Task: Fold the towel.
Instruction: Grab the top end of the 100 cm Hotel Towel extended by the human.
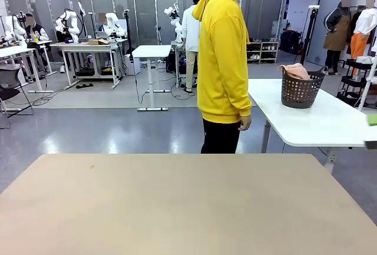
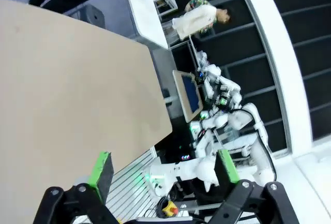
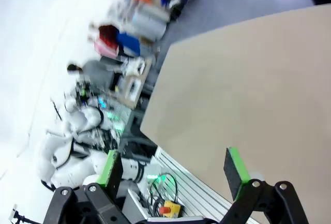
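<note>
Beyond the far edge of the tan counter (image 1: 188, 208) stands a person (image 1: 224, 60); rightward, on a white counter (image 1: 330, 125), the towel (image 1: 294, 70) lies heaped in a black basket (image 1: 301, 93). Spread wide, the left tool (image 2: 165, 166) and the right tool (image 3: 173, 167) each hang across the tan counter's near edge.

Tan worktable (image 1: 177, 208): flat matte top, near side toward camera. White side table (image 1: 330, 126) stands off its far right corner, carrying dark perforated basket (image 1: 301, 92); small green item (image 1: 372, 119) at right edge

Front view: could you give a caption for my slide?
Person in yellow stands beyond the tan table; pink towel lies in a basket on a white table.
</note>
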Available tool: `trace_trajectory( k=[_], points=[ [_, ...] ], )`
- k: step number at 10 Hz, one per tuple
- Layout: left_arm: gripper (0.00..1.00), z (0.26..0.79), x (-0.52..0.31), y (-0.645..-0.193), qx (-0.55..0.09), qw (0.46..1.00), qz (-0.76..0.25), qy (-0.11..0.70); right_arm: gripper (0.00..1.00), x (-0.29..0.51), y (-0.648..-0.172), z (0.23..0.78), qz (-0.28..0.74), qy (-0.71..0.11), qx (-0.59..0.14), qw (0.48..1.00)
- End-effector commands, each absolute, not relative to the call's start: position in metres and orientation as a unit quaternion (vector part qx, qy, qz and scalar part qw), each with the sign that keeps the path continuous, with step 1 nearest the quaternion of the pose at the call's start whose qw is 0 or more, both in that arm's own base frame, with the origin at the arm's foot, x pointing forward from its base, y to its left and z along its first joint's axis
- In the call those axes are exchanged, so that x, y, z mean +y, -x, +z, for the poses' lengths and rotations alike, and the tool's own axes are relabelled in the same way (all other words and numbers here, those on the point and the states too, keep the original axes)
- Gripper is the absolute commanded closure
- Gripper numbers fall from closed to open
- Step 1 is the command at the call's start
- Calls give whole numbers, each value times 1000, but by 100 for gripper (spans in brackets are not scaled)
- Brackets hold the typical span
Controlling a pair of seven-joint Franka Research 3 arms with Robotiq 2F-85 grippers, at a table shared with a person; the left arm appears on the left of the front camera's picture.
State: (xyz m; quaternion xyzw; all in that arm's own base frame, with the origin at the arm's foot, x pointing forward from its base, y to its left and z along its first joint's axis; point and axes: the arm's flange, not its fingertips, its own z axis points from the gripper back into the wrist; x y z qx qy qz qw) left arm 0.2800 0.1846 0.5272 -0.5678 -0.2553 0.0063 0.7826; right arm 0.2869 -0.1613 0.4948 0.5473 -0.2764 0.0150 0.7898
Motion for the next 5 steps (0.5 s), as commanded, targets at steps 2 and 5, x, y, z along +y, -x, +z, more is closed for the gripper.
trace_trajectory(
  k=[2,5],
  points=[
    [0,498,209,-262,-290,763,62,574,0,-208,-260,474,-67,-562,-327,757],
    [0,485,218,-245,-305,760,116,562,0,-214,-252,470,-78,-551,-320,767]
  ],
)
